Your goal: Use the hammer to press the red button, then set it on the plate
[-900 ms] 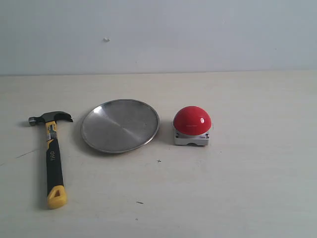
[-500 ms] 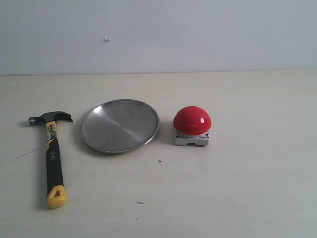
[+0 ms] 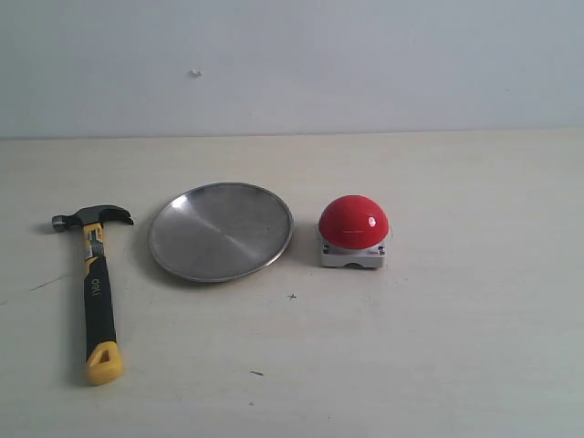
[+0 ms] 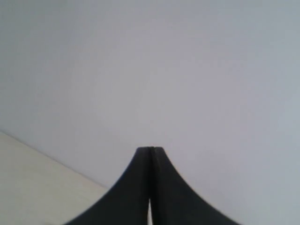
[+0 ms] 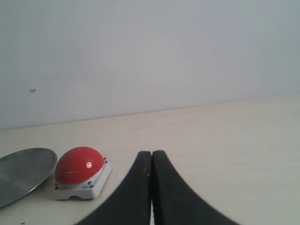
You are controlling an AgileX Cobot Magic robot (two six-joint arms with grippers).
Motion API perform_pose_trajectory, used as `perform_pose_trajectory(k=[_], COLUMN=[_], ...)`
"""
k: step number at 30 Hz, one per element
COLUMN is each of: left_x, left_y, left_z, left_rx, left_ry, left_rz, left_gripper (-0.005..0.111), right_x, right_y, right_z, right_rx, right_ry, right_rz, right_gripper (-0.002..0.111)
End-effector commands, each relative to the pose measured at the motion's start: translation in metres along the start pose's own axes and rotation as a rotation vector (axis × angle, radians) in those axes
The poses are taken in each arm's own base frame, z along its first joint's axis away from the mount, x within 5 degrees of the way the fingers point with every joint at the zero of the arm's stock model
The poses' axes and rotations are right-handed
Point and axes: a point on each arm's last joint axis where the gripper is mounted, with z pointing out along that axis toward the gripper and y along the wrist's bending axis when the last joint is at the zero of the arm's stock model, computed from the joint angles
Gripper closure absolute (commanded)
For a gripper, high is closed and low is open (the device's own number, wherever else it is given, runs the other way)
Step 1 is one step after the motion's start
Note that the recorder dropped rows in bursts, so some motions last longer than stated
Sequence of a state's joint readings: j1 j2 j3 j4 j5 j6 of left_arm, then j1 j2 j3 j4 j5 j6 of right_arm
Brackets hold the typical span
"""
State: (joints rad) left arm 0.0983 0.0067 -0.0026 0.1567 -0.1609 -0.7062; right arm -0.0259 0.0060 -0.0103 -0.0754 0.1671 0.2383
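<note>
On the pale table (image 3: pixel 438 347), in the exterior view, three items lie in a row across the middle of the frame. The hammer (image 3: pixel 94 292) lies flat at the left. Its dark head is toward the upper part of the frame, near the left rim of the plate (image 3: pixel 222 230) but apart from it. Its black handle runs down to a yellow end at the lower left.

Light lettering runs along the black grip, and a small label sits on the yellow section below the head. Both are too small to read.

The plate sits left of centre and carries nothing. The red button (image 3: pixel 353 222), on its grey square base, stands right of centre, just beside the plate's right rim and not touching it.

Left gripper (image 4: pixel 150 150): fingers pressed together with nothing between them, facing the blank wall (image 3: pixel 365 64).

Right gripper (image 5: pixel 151 153): fingers likewise closed and empty, above the table, with the red button and the plate edge at the lower left of its wrist view.
</note>
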Motion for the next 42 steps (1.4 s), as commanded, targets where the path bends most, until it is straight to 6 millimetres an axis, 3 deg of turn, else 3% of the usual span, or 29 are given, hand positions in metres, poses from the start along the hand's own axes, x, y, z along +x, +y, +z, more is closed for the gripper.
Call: perform_pose_trajectory(k=[1,6,7,15,22,35,37,42], left_x=[-0.008,-0.016,-0.02,-0.034,-0.034,0.017,0.024,0.042], left_y=[-0.005,-0.008,-0.009,-0.008,-0.004,0.013,0.012,0.007], left_z=[0.009,0.034,0.05,0.117,0.16,0.19,0.194,0.197], left_rx=[-0.02,-0.103,-0.148,-0.385,-0.535,-0.537,-0.541,-0.541], left_ry=[0.032,0.163,0.244,0.682,0.967,1.293,1.336,1.44], left_rz=[0.008,0.058,0.11,0.292,0.292,0.267,0.236,0.148], left_gripper=[0.107,0.107,0.107,0.107,0.107,0.106,0.1,0.071], right_x=[0.001,0.001,0.001,0.001,0.001,0.001,0.001,0.001], right_y=[-0.001,-0.001,-0.001,-0.001,-0.001,0.0,0.0,0.0], right_z=[0.0,0.0,0.0,0.0,0.0,0.0,0.0,0.0], right_rx=[0.005,0.005,0.005,0.005,0.005,0.004,0.004,0.004], right_ry=[0.0,0.0,0.0,0.0,0.0,-0.007,-0.007,-0.007], right_rz=[-0.003,-0.003,-0.003,-0.003,-0.003,-0.003,-0.003,-0.003], right_gripper=[0.108,0.108,0.108,0.108,0.108,0.108,0.108,0.108])
